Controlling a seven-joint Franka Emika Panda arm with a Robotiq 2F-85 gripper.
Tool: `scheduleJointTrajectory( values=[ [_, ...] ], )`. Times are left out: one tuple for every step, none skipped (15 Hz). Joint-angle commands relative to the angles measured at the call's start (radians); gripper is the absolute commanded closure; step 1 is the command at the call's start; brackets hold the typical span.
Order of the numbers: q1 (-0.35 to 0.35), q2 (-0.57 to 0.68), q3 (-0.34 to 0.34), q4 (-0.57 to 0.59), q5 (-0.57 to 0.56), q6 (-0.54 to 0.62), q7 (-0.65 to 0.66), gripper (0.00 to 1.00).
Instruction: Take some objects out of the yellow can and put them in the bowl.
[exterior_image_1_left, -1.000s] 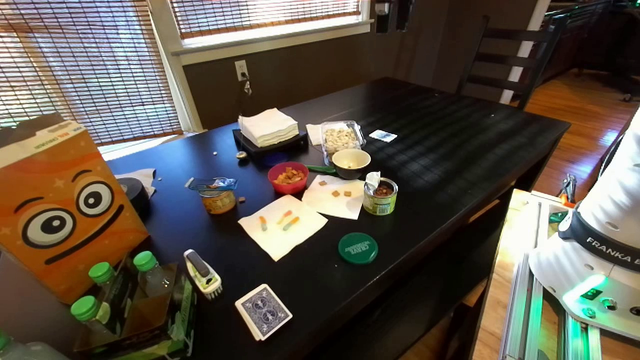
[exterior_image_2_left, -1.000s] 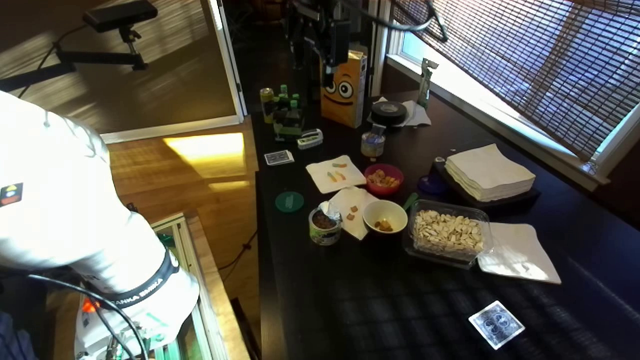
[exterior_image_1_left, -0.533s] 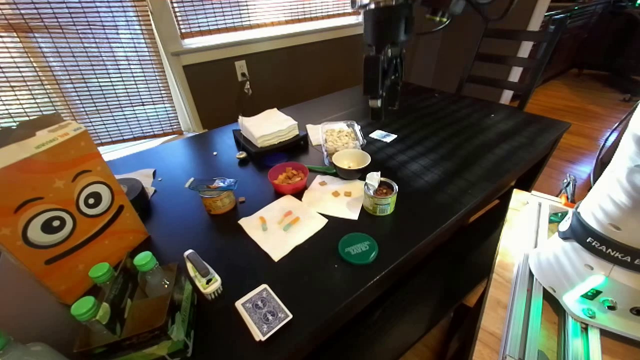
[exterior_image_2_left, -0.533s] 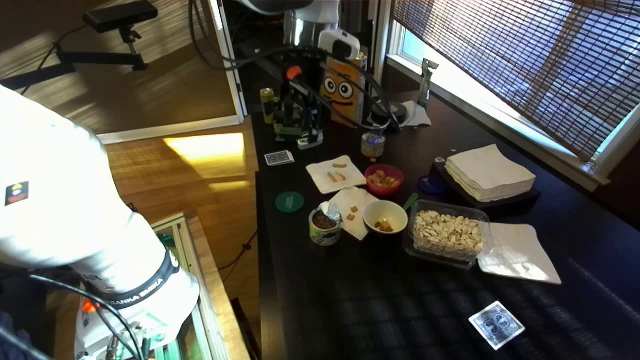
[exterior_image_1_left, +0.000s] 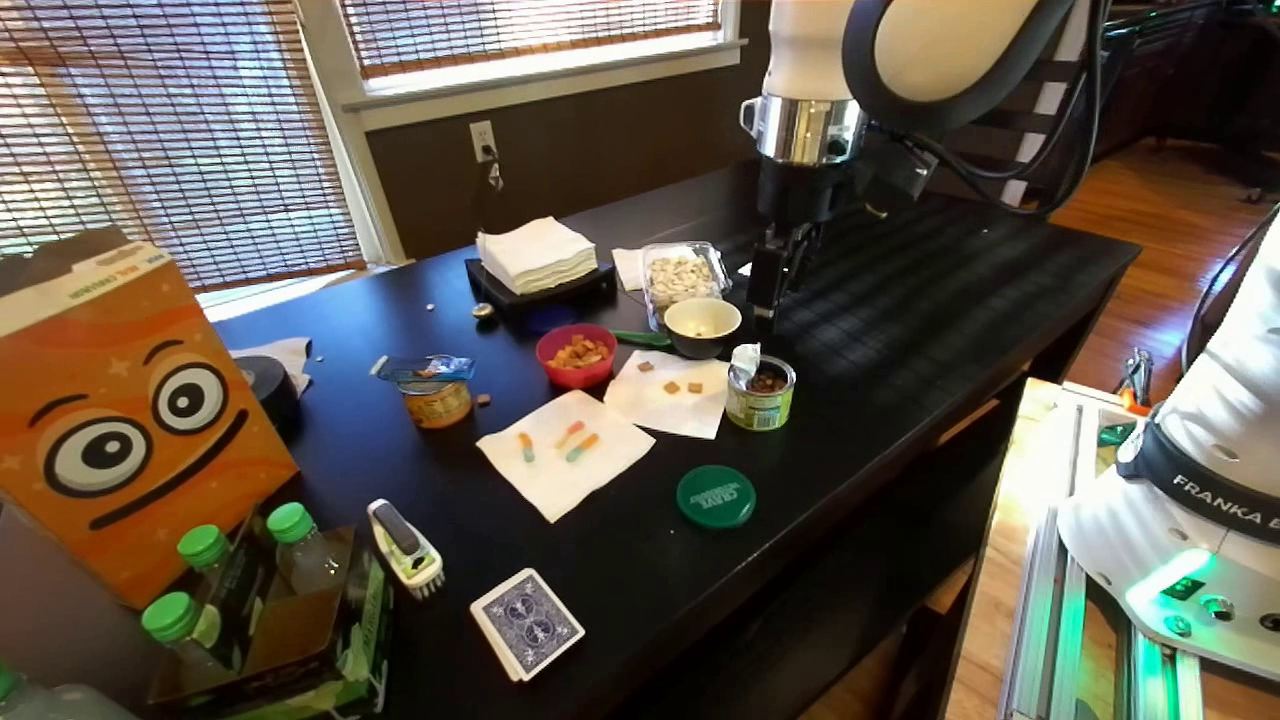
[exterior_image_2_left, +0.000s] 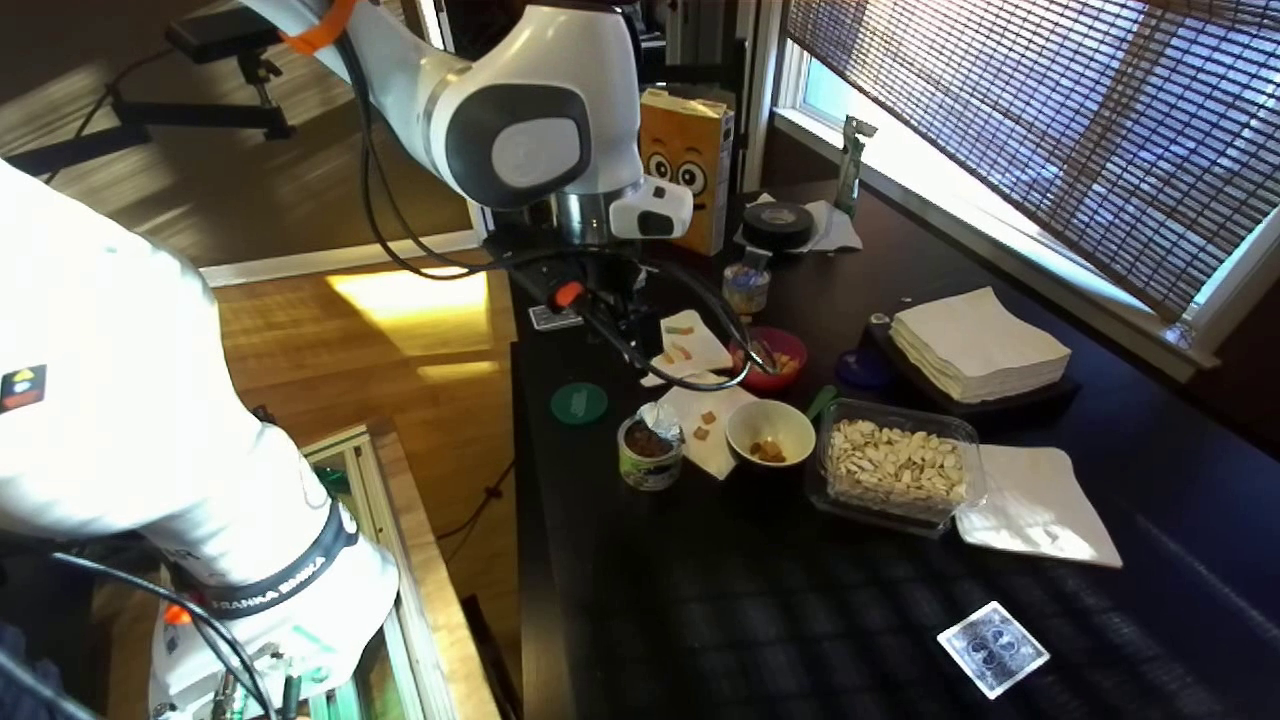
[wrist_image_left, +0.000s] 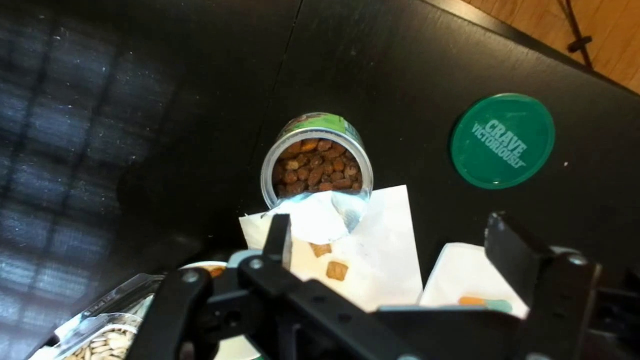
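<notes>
The can (exterior_image_1_left: 758, 412) stands upright on the table (exterior_image_2_left: 780, 600), brown pieces (wrist_image_left: 317, 167) inside, its foil (wrist_image_left: 317, 217) peeled back — the bowl (exterior_image_2_left: 797, 432) near it, beside a napkin (wrist_image_left: 390, 272) with 3 squares (exterior_image_1_left: 671, 387). The gripper (wrist_image_left: 389, 225) hangs above the table, fingers spread wide — a green lid (wrist_image_left: 502, 167) lies near the can.

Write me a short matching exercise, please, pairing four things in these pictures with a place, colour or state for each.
1. Can
2. Lid
3. Cream bowl
4. Pincer

A. Open, above the table
B. A few brown pieces at the bottom
C. Green and flat
D. Foil peeled back, nuts inside

Pairs: 1-D, 2-C, 3-B, 4-A.
</notes>
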Motion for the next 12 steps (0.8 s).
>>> scheduleJointTrajectory(
  values=[
    [-0.002, 0.013, -0.001, 0.009, 0.000, 0.007, 0.002, 0.00],
    [-0.004, 0.025, -0.002, 0.019, 0.000, 0.009, 0.003, 0.00],
    [-0.004, 0.031, -0.002, 0.023, 0.000, 0.011, 0.004, 0.00],
    [-0.004, 0.033, -0.003, 0.024, 0.000, 0.011, 0.005, 0.00],
    [-0.004, 0.066, -0.014, 0.030, 0.018, 0.006, -0.002, 0.00],
    [0.006, 0.078, -0.032, 0.024, 0.049, 0.025, -0.036, 0.00],
    [0.005, 0.097, -0.039, 0.022, 0.060, 0.043, -0.041, 0.00],
    [0.003, 0.118, -0.048, 0.021, 0.073, 0.066, -0.046, 0.00],
    [0.003, 0.135, -0.055, 0.021, 0.085, 0.077, -0.052, 0.00],
    [0.003, 0.151, -0.061, 0.020, 0.099, 0.090, -0.057, 0.00],
    [0.002, 0.169, -0.063, 0.020, 0.108, 0.103, -0.056, 0.02],
    [0.002, 0.187, -0.066, 0.020, 0.120, 0.121, -0.057, 0.26]
  ],
)
